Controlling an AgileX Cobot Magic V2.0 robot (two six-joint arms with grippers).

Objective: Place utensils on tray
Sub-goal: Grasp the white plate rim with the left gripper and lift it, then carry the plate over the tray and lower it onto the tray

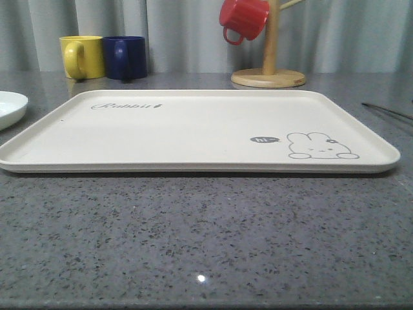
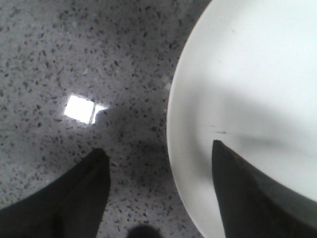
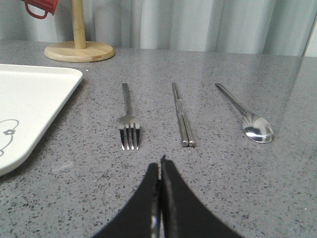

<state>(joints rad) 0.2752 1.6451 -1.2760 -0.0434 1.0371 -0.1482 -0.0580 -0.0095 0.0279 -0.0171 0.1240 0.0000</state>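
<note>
My tray [image 1: 193, 129] lies bare, so its whole face is open to come down on. Behind it the yellow mug [image 1: 82, 57], blue mug [image 1: 126, 57] and the wooden stand [image 1: 268, 77] with its red mug [image 1: 243, 19] crowd the far edge. Ahead of my right pincer [image 3: 159, 166], open surface [image 3: 213, 168] leads to the fork [image 3: 128, 118], chopsticks [image 3: 182, 115] and spoon [image 3: 246, 115], 3 rows with clear lanes between. My left pincer [image 2: 158, 163] straddles the plate [image 2: 247, 99] rim, 1 finger [image 2: 247, 198] over the plate, the other over bare surface.

One cream rectangular tray [image 1: 193, 129], one round white plate [image 1: 10, 106], three ceramic mugs: yellow [image 1: 82, 57], blue [image 1: 126, 57], red [image 1: 244, 19]. One silver metal fork [image 3: 128, 119], one pair of flat metal chopsticks [image 3: 182, 116], one shiny metal spoon [image 3: 247, 119].
</note>
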